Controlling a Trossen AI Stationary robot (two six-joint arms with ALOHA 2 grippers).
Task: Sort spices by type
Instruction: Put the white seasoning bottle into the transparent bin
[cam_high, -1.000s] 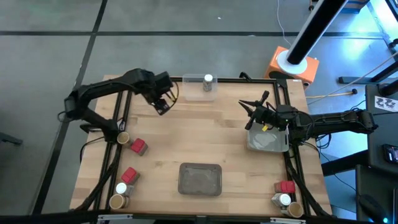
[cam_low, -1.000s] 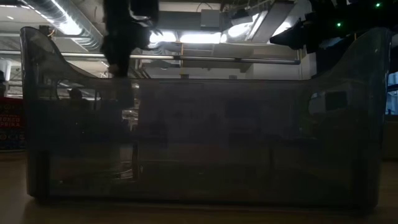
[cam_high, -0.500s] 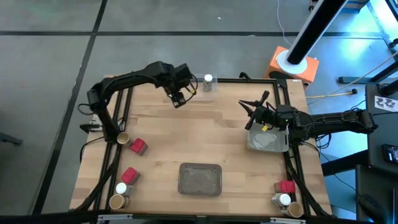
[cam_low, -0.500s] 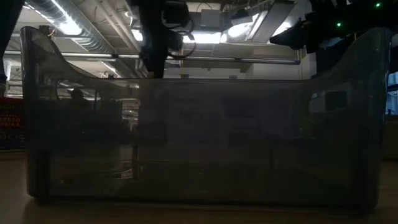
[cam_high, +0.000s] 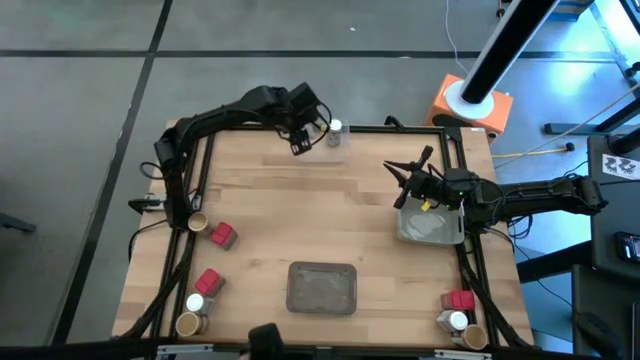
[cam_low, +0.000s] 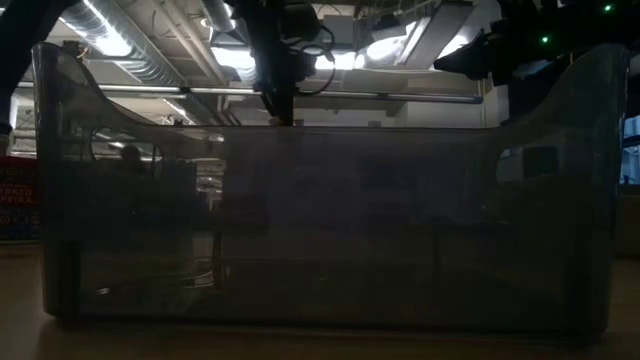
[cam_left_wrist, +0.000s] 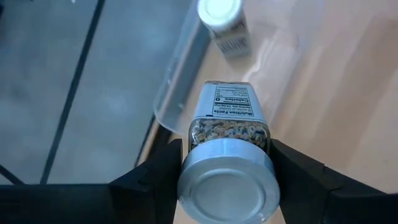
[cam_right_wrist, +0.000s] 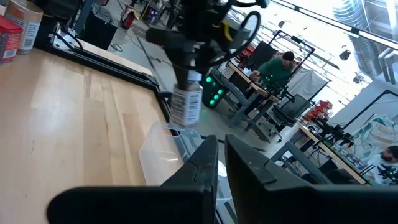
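The left claw (cam_left_wrist: 225, 186) is clamped on a small clear glass spice jar with a silver-white cap and speckled seasoning inside (cam_left_wrist: 227, 158), one dark finger on each side of the jar just below the cap. The step in hand looks like carrying this jar to the clear plastic tray (cam_high: 318, 131) at the far edge of the light wooden tabletop (cam_high: 320, 215), and setting it beside its match. To do that well, the jar should stay upright and come down inside the tray's wall, not onto its rim; the second white-capped greyish jar (cam_left_wrist: 224, 25) stands in the tray just ahead of the claw, so the landing spot should sit beside it with a gap, or the fingers may knock it over as they spread. The grip should let go only once the jar's base rests on the tray floor.

In the high view the left arm stretches far forward from its base, reaching to the far rail, its wrist bent so the claw (cam_high: 300, 140) hangs just short of the tray. The right wrist view shows the held jar (cam_right_wrist: 186, 104) hanging upright above the tray's near end.

Well off to the side, the right claw (cam_high: 400, 176) waits with its fingers pressed together and nothing in them, above a grey rectangular tray (cam_high: 432, 225). The remaining red boxy packs (cam_high: 222, 236) and tan-topped jars (cam_high: 198, 221) sit well back from the left claw, along the tabletop's near corners
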